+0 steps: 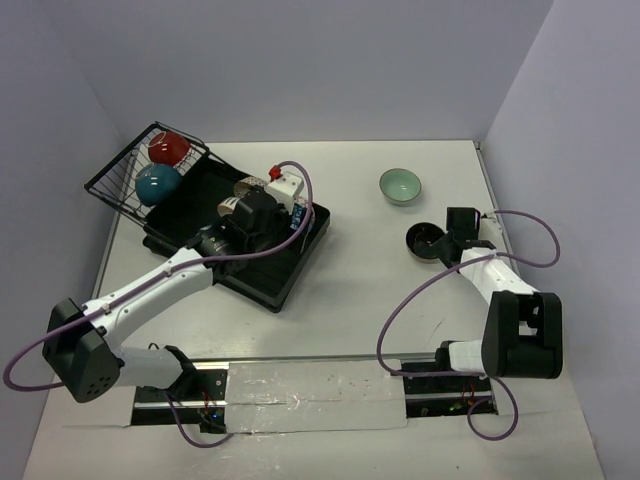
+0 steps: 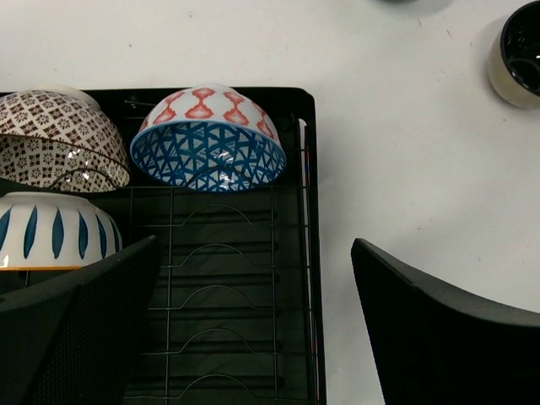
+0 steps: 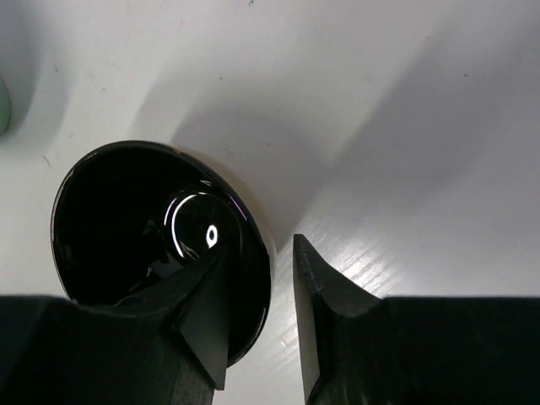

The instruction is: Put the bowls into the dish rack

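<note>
dish rack (image 2: 221,337) near wires: free | beyond: bowls (image 2: 208,139) block

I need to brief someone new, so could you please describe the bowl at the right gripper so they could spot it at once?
On the white table, look right of the black dish rack, where two bowls stand loose. The one you want is the nearer bowl, with the right gripper straddling its rim. It is glossy black inside, unlike the pale green bowl behind it.
</note>
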